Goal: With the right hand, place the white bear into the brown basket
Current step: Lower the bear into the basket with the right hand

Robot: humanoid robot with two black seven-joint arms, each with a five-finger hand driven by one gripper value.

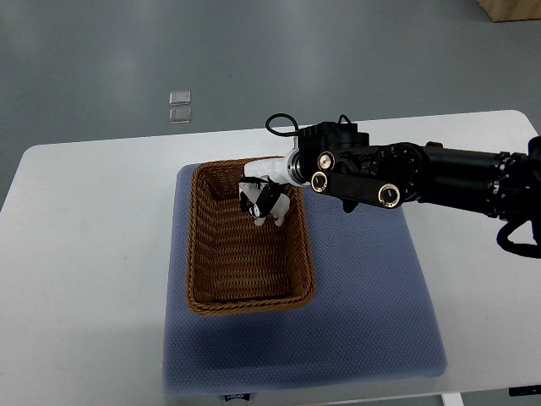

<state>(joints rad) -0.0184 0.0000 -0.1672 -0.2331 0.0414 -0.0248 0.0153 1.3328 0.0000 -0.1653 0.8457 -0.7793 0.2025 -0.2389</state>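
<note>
- The counter (pixel 84 220) is white with rounded corners, and it fills most of the top view; its near edge runs out of the picture at the bottom.
- A blue-grey mat (pixel 372 296) lies on the middle of the counter, its near edge close to the counter's front.
- Beyond the counter is a grey floor (pixel 101 51), with two small pale squares (pixel 179 106) on it near the counter's far edge.
- A tan corner of something shows at the top right (pixel 511 8); I cannot tell what it is.
- The brown basket (pixel 245 296) sits on the left half of the mat, long side running away from the robot, its floor bare toward the near end.
- The right arm (pixel 439 178) comes in from the right edge and reaches across the mat's far part to the basket's far right corner.
- The right robot hand (pixel 264 199) hangs over that corner, its fingers curled around the bear (pixel 277 210).
- The bear, white with dark patches, is over the inside of the basket beside the right wall; whether it touches the weave I cannot tell.
- Bare counter lies wide on the left and at the far right; the mat's right half and near strip are free.
- The left arm is out of view.
</note>
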